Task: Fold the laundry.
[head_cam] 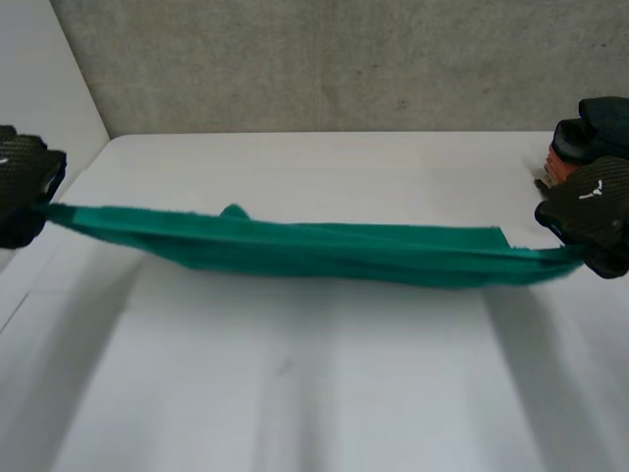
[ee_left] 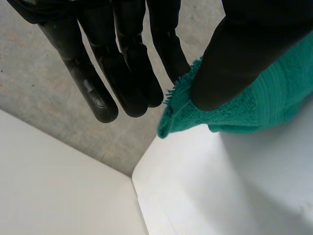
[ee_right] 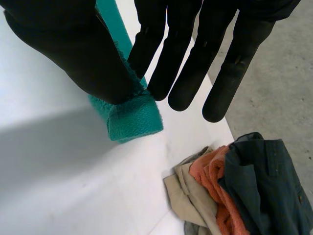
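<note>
A green towel [head_cam: 324, 251] hangs stretched between my two hands above the white table [head_cam: 314, 393], sagging a little in the middle. My left hand [head_cam: 25, 182] pinches its left end: in the left wrist view the thumb [ee_left: 234, 68] presses the towel's corner [ee_left: 181, 117] against the straight fingers [ee_left: 132, 73]. My right hand [head_cam: 590, 211] pinches the right end the same way, thumb [ee_right: 78, 54] against fingers [ee_right: 181, 58], with the folded corner [ee_right: 134, 120] sticking out below them.
A pile of other laundry [ee_right: 234, 191] [head_cam: 575, 143], tan, orange and dark blue-grey, lies at the table's far right edge behind my right hand. A concrete wall [head_cam: 324, 59] stands behind the table. A white side panel [head_cam: 39, 88] rises at the left.
</note>
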Action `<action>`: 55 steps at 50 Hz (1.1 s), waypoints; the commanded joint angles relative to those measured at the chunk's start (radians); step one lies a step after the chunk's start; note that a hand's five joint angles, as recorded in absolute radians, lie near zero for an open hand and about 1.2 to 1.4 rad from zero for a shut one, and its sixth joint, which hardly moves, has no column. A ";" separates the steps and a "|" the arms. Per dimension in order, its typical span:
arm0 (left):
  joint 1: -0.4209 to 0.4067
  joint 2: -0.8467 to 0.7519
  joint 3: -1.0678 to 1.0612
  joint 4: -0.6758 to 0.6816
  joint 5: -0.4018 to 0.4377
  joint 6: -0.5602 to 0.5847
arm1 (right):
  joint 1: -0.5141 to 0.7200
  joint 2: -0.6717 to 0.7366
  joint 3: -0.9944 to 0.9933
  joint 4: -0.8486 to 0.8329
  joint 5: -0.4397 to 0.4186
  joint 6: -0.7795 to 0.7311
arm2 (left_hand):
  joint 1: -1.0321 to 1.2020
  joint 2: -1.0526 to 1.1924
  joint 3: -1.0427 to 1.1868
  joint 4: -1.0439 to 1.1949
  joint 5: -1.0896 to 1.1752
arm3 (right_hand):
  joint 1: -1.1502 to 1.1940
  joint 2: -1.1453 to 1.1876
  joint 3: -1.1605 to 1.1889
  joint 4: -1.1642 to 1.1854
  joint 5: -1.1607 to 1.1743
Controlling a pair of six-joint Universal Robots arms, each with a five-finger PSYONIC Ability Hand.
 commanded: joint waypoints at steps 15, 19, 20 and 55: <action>-0.272 -0.710 0.544 0.279 -0.293 0.088 | 0.126 0.484 -0.505 -0.230 0.170 0.127 | 0.259 0.200 0.205 0.199 0.240 | 0.311 0.225 0.209 0.200 0.225; -0.289 -0.810 0.826 0.384 -0.331 -0.027 | 0.149 0.506 -0.642 -0.472 0.199 0.196 | 0.259 0.200 0.205 0.199 0.240 | 0.311 0.225 0.209 0.200 0.225; -0.287 -0.816 0.871 0.413 -0.334 -0.062 | 0.149 0.503 -0.651 -0.534 0.199 0.215 | 0.259 0.200 0.205 0.199 0.240 | 0.311 0.225 0.209 0.200 0.225; -0.299 -0.783 0.236 0.555 -0.344 -0.142 | 0.152 0.704 -0.348 -0.653 0.127 0.278 | 0.259 0.200 0.205 0.199 0.240 | 0.311 0.225 0.209 0.200 0.225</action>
